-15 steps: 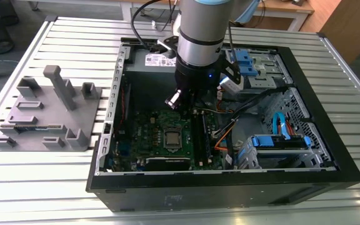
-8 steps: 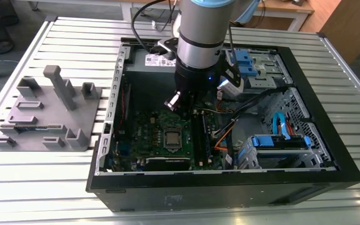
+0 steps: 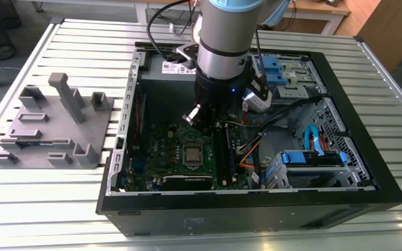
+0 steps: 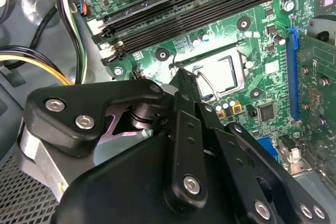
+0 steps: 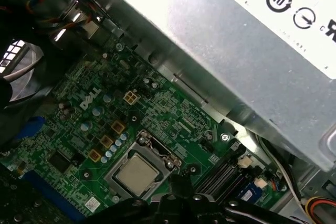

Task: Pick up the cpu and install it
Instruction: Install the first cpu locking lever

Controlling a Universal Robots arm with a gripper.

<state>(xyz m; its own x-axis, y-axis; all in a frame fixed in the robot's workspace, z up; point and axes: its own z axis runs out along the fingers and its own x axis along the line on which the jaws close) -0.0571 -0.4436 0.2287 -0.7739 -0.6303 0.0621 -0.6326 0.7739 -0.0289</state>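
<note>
A: What do we have in the open computer case (image 3: 389,193)?

B: We see a green motherboard (image 3: 160,149) on its floor. The cpu (image 3: 192,153) lies flat in the socket (image 5: 140,169) near the board's middle, its pale metal top facing up. In the first wrist view we see it as a silvery square (image 5: 136,174) inside the metal frame. In the second wrist view it sits at about one o'clock from the fingertips (image 4: 218,72).

A: What else is in there?

B: At three o'clock from the cpu in the exterior view we see the black memory slots (image 3: 223,151), then orange and black cables (image 3: 251,151). Blue drive brackets (image 3: 313,157) sit at the case's four o'clock corner, and a metal power supply (image 3: 165,68) at about eleven o'clock.

A: And outside the case?

B: A grey plastic holder (image 3: 51,128) rests on the slatted table (image 3: 47,209), at nine o'clock from the case, well apart from the cpu.

A: How does the arm (image 3: 225,47) stand?

B: We see it reaching nearly straight down into the case, wrist just above the board at twelve o'clock from the cpu.

A: And the gripper (image 4: 181,74)?

B: Its black fingers (image 4: 185,129) meet at a narrow tip just beside the socket's edge, pressed together with nothing between them, not touching the cpu.
</note>
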